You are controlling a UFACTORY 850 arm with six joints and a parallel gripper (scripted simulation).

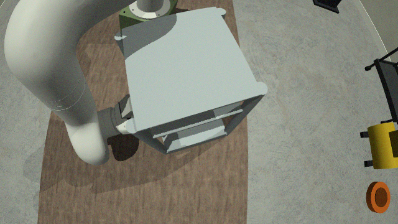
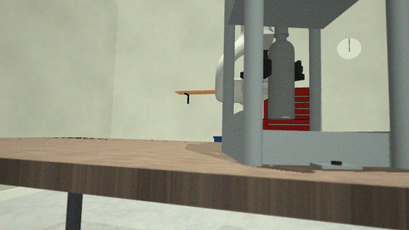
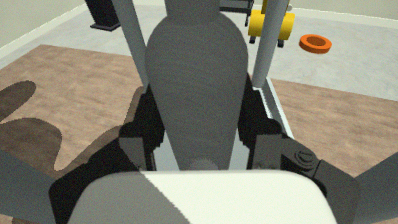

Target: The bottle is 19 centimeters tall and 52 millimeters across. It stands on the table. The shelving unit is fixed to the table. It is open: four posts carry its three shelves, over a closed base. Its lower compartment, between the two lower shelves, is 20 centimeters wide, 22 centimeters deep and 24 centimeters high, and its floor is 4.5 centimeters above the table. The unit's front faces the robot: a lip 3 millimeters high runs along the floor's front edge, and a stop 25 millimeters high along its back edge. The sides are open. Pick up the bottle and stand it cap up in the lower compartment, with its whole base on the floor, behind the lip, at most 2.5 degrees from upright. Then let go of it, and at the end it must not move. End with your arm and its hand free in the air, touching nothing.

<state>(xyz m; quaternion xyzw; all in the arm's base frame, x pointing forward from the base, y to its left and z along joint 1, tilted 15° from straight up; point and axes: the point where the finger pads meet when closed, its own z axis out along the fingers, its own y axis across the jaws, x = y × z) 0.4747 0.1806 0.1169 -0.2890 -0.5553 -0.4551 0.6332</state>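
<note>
Right of centre in the exterior view, we found the gripper [image 2: 281, 71] closed on the grey bottle [image 2: 281, 80], upright among the shelving unit's [image 2: 253, 96] posts, its base above the compartment floor. Posts flanked it closely. The wooden table [image 2: 128, 160] carried the unit; a red cabinet [image 2: 301, 105] stood behind.

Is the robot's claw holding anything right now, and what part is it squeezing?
Yes. The gripper is shut on the grey bottle, squeezing the sides of its body around mid-height.
</note>
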